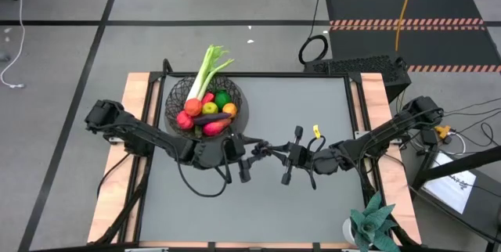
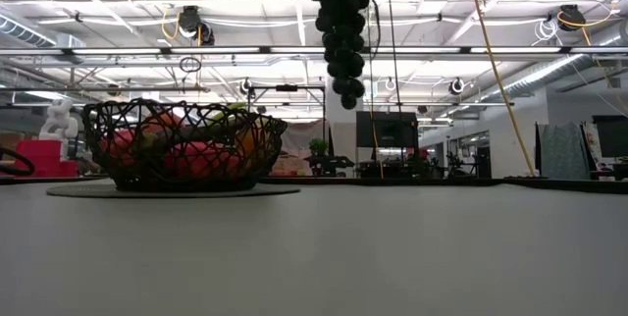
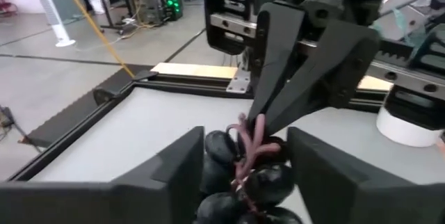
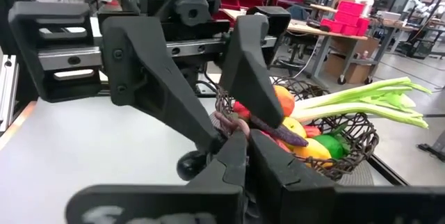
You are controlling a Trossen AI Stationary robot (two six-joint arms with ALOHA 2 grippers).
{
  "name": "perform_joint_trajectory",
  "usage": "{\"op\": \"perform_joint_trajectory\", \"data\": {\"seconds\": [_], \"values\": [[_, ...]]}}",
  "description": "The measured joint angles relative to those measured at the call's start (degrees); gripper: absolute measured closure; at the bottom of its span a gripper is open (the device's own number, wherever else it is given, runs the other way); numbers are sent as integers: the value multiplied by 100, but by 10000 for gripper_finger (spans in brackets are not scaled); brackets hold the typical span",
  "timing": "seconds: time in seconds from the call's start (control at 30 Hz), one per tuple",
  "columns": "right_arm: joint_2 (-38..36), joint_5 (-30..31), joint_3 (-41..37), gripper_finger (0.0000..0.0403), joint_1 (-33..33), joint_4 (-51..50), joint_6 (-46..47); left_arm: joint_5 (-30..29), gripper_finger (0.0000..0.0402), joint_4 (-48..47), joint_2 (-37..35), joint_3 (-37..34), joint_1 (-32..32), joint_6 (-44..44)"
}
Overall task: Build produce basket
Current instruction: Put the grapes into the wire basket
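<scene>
Purple grapes (image 2: 340, 31) dangled light and floppy; right gripper (image 3: 261, 123) pinched the stem tight, left gripper (image 3: 243, 175) half-closed around the top berries.

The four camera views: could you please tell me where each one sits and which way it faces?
High view: overhead, straight down on both arms and the basket.
Low view: at tabletop height, level across; grapes hang above.
Left wrist view: past the left fingers at the right gripper pinching the grape stem.
Right wrist view: past its own fingers toward the left gripper.
Shared: the basket shows in the high, low and right wrist views.
</scene>
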Motion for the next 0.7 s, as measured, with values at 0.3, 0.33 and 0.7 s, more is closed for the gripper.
{"op": "perform_joint_trajectory", "data": {"seconds": [0.3, 0.33, 0.7], "values": [[0, -7, 0, 401, 2, -7, -22, 441, 335, -4, 0, 0, 0, 274], [0, -10, -2, 401, 4, -11, -24, 476, 352, -6, 0, 0, 0, 309], [-2, -406, -7, 384, 35, -11, -212, 549, 395, -189, -50, 0, -31, 472]]}}
